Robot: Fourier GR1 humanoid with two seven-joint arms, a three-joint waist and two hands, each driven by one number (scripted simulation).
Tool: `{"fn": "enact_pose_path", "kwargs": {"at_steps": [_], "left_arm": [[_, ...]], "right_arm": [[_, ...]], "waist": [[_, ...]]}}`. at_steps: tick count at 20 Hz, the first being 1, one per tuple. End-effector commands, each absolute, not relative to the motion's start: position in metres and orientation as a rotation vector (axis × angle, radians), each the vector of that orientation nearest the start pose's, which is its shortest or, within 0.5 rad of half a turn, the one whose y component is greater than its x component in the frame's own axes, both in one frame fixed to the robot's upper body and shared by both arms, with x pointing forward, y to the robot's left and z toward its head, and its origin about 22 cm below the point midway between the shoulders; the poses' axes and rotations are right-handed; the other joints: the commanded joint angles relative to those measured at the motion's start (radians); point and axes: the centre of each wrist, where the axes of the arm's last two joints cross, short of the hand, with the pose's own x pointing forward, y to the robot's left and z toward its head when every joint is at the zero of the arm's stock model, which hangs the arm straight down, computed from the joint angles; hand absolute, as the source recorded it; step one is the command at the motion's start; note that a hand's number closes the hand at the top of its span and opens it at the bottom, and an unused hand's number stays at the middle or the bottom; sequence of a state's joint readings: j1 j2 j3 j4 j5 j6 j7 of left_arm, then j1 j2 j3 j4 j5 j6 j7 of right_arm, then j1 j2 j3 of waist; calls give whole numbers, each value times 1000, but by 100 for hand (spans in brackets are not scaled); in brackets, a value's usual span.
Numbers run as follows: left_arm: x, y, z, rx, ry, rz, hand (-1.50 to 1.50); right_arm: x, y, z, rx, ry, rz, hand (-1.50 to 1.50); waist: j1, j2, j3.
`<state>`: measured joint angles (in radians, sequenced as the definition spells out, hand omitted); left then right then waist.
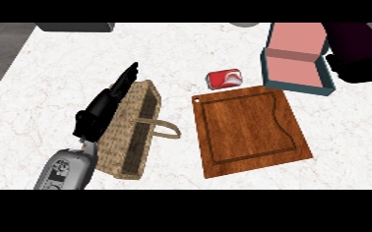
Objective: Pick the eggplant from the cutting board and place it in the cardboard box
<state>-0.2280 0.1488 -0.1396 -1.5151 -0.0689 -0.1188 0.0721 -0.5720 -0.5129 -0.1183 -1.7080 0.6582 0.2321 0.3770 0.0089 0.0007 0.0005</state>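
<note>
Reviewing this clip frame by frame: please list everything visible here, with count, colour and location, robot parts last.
cutting board: one, brown wood, centre-right of the counter, nothing on it.
cardboard box: one, teal outside, pink inside, open, upper right, beyond the board.
eggplant: one, dark purple, at the right edge beside the box, above the right hand.
can: one, red and white, lying left of the box, beyond the board.
wicker basket: one, tan, with a handle, left of the board.
grey objects: two, at the top edge, cut off, cannot tell what they are.
counter: one, white marble.
left hand: one, black, fingers straight, beside the basket.
right hand: one, black, right edge, mostly cut off.
</note>
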Motion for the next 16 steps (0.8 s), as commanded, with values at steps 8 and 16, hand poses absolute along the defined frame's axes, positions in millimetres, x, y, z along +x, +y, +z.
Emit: {"fn": "enact_pose_path", "kwargs": {"at_steps": [8, 16], "left_arm": [[293, 210, 46, -57, -1614, -456, 0], [286, 203, 35, -65, -1620, -485, 0]], "right_arm": [[389, -291, 189, -1162, -1514, 818, 150], [411, -310, 138, -916, -1381, 638, -150]], "waist": [[7, 4, -1], [12, 7, 0]]}}
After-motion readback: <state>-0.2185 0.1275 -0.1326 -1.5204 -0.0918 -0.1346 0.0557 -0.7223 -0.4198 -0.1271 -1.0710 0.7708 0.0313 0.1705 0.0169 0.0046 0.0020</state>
